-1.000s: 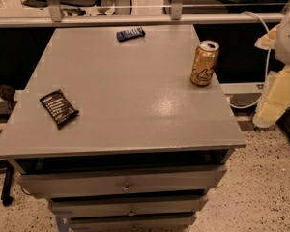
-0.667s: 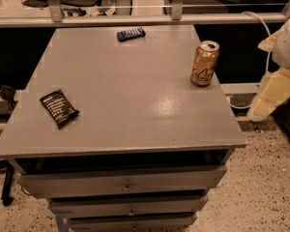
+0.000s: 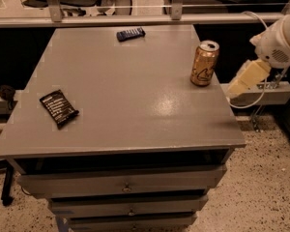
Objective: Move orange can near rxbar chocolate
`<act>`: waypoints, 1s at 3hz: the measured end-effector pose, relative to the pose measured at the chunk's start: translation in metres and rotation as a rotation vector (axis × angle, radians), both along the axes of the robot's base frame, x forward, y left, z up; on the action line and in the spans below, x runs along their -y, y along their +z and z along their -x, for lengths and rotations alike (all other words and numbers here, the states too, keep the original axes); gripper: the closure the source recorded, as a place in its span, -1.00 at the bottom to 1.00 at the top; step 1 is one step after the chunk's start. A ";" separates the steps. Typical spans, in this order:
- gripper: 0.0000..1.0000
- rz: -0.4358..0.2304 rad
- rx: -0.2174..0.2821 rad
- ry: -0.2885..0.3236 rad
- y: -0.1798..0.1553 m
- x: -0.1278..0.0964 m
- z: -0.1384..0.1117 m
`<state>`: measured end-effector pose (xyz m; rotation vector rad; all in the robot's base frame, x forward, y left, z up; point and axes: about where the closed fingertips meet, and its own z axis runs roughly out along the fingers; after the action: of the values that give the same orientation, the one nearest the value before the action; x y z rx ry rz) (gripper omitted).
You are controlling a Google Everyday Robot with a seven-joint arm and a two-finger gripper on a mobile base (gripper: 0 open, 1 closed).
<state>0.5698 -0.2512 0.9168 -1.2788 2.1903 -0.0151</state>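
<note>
The orange can (image 3: pixel 204 63) stands upright on the grey counter (image 3: pixel 125 81), close to its right edge and toward the far side, with its silver top catching the light. Just past that right edge hangs the gripper (image 3: pixel 247 79), a pale cream piece angling down and to the left from the white arm (image 3: pixel 280 45). It is beside the can but apart from it, out over the floor rather than over the counter. It is open, not clenched.

The rxbar chocolate (image 3: pixel 58 108) lies flat near the left edge, toward the front and turned at a slant, with its white print facing up. Nearly the whole width of the counter lies between it and the can, so the two are well apart. A small dark blue wrapped bar (image 3: pixel 131 34) lies at the far edge, about midway across.

Under the counter is a stack of grey drawers (image 3: pixel 125 183) with small knobs. A white cable (image 3: pixel 253 103) loops down behind the gripper, above the speckled floor (image 3: pixel 266 187).
</note>
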 end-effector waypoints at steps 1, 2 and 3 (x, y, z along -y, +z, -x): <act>-1.00 -0.150 0.035 -0.017 -0.013 -0.009 -0.032; -1.00 -0.307 0.071 -0.014 -0.023 -0.019 -0.058; -1.00 -0.458 0.099 0.009 -0.029 -0.033 -0.076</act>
<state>0.6457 -0.2178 0.8875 -1.0031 1.9539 0.3956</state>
